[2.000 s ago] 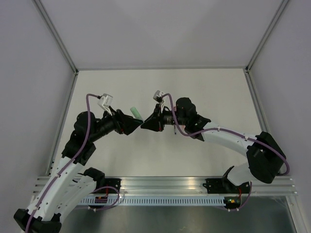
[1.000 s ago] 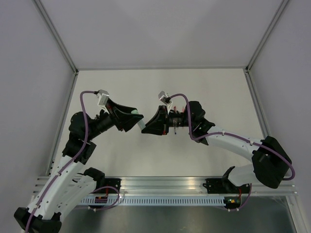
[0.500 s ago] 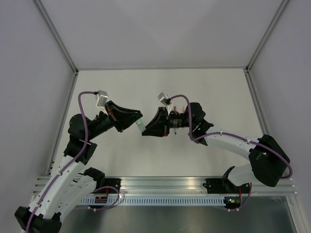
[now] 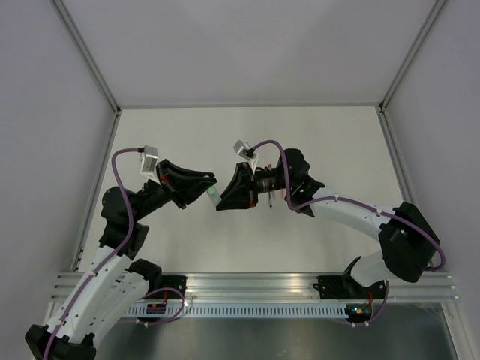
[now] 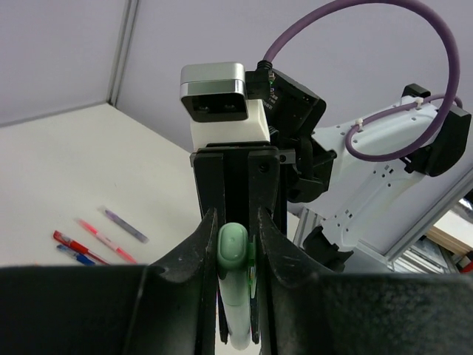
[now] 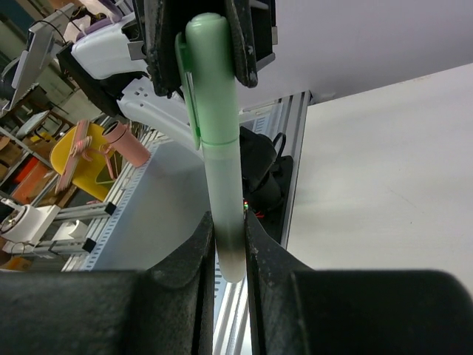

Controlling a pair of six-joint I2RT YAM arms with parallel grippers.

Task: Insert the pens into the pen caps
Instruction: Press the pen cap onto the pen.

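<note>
A pale green pen [image 6: 224, 194] with a mint green pen cap [image 6: 211, 81] on its end spans the gap between my two grippers above the table. My right gripper [image 6: 229, 231] is shut on the pen's barrel near its bare end. My left gripper [image 5: 235, 225] is shut on the cap [image 5: 233, 248], whose rounded end shows between the fingers. In the top view the two grippers [image 4: 208, 187] [image 4: 223, 201] meet tip to tip at mid-table, with a bit of the pen [image 4: 214, 197] showing between them.
Several loose pens lie on the white table in the left wrist view: a red one [image 5: 70, 240], a blue one [image 5: 76, 256], a pinkish red one [image 5: 107, 239] and a purple one [image 5: 124, 225]. The right arm covers them in the top view. Grey walls enclose the table.
My left gripper has shut on the mint green cap; a second ago its fingers stood wide around it. Both grippers have risen slightly. The right grip is unchanged.
</note>
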